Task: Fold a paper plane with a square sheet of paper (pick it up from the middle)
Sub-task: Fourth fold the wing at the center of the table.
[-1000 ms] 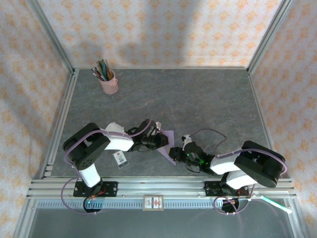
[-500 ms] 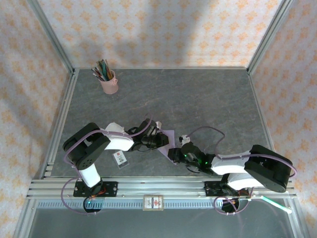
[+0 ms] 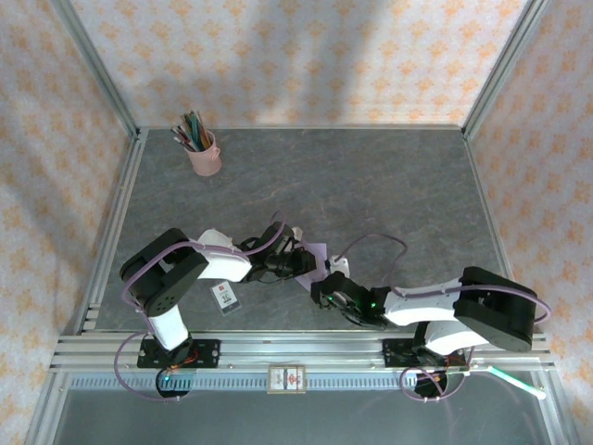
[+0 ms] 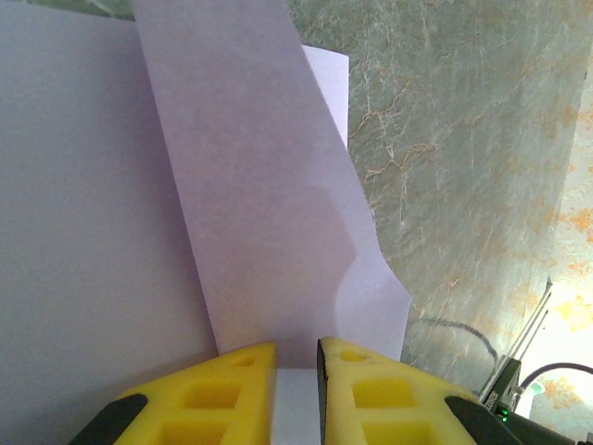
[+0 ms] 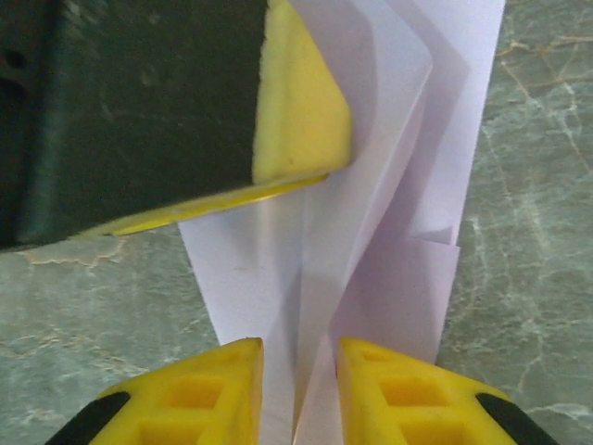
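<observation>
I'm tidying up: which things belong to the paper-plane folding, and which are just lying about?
Job: partly folded lavender paper, left end effector, right end effector.
Lying about: pink cup of pens, small white card.

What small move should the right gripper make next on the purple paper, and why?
Probably close the right gripper on the raised crease of the folded light purple paper sheet: its jaws straddle that crease slightly apart, while the left gripper's finger rests on the sheet nearby.

Black-and-white arms are trailing purple cables; the left hand and right hand are showing yellow, pocketed fingers.
</observation>
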Robot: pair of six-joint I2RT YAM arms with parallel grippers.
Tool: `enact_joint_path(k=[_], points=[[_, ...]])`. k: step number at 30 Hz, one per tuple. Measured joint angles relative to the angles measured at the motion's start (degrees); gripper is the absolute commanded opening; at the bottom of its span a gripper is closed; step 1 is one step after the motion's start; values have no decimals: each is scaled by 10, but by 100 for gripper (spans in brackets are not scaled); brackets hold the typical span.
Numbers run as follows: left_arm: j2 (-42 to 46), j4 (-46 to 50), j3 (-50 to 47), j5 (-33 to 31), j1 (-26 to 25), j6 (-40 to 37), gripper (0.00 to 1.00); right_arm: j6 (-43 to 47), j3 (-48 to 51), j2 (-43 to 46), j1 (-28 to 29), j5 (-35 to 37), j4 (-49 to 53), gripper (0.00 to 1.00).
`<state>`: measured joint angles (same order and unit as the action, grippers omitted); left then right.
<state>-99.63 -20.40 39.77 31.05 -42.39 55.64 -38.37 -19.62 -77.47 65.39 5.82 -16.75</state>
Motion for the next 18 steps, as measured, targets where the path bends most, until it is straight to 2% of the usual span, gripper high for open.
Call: enact_joint_path(k=[4, 18], points=[[0, 0, 0, 0, 0, 0, 21, 1, -4, -9, 3, 11, 4, 24], [0, 5, 3, 0, 0, -1, 21, -7, 7, -1, 1, 16, -1, 6]])
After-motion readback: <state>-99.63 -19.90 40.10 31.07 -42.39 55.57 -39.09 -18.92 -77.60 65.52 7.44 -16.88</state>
